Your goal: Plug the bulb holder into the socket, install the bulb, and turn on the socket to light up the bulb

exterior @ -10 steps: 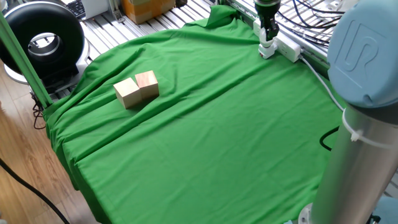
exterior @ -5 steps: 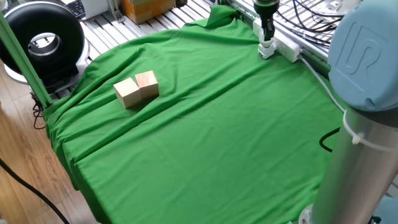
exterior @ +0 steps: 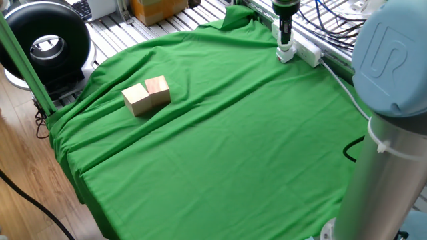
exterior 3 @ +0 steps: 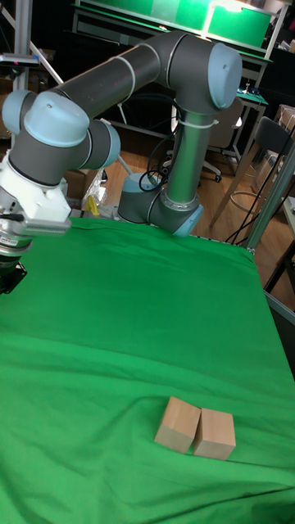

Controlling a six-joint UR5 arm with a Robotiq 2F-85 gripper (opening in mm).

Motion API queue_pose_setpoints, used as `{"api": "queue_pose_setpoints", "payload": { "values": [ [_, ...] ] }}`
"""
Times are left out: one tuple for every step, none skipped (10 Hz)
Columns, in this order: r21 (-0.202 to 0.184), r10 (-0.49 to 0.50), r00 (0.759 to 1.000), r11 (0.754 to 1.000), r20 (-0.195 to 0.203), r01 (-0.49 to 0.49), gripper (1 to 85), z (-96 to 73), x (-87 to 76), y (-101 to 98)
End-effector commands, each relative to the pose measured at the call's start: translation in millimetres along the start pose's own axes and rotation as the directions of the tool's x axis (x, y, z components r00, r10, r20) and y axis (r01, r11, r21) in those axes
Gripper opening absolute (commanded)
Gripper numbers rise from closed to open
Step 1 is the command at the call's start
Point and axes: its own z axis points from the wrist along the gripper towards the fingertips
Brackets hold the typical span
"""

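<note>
A UR5 arm (exterior 3: 139, 74) is pictured reaching across a worktop (exterior: 220, 147) draped in green cloth, its hand (exterior: 285, 44) lowered at the far edge over the socket (exterior: 303, 50), a long white power strip laid along the cloth's border. The dark fingers (exterior: 285, 32) are seen drawn close together on a small white item directly above the strip; it appears to be the bulb in its holder (exterior: 285, 53), though it is too small for its details to be made out, and whether it is truly clamped cannot be told. No bulb can be identified in the tall fixed view.

The only legible marking is the "UR" logo embossed on the pale blue joint cap (exterior: 390, 57) that fills the right of the fixed view. No readable writing is shown on the socket.

Two wooden blocks (exterior: 147, 95) are seen touching side by side on the cloth, well apart from the hand. A white cable (exterior: 343, 87) is shown running from the socket along the right edge of the worktop.

A black ring-shaped device (exterior: 47, 40) at the left, a slatted metal surface behind the cloth and a tangle of cables beyond the socket are shown only in the fixed view. The arm's base, its grey links and an office chair (exterior 3: 266, 135) on a wooden floor are revealed only in the tall fixed view, where the hand is cropped at the left edge and the socket is out of frame.
</note>
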Motion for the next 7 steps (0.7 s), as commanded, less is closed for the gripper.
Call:
{"api": "queue_pose_setpoints", "payload": {
  "values": [
    [0.039,0.141,0.99,0.989,-0.003,-0.141,1.0,-2.5,-1.0,-4.5],
    [0.051,0.145,0.989,0.988,-0.013,-0.144,4.7,-4.2,0.2,-5.1],
    [0.042,0.12,0.993,0.992,-0.008,-0.119,17.7,-3.2,-1.1,-4.0],
    [0.04,0.09,0.996,0.995,0.001,-0.09,35.0,-1.4,-2.1,-6.0],
    [0.044,0.072,0.997,0.996,0.005,-0.073,39.7,-1.0,-2.3,-8.4],
    [0.044,0.045,0.999,0.998,0.008,-0.045,49.7,-0.8,-3.1,-8.7],
    [0.035,0.015,1.0,0.999,0.012,-0.016,62.3,-0.7,-4.3,-7.2]
  ]
}}
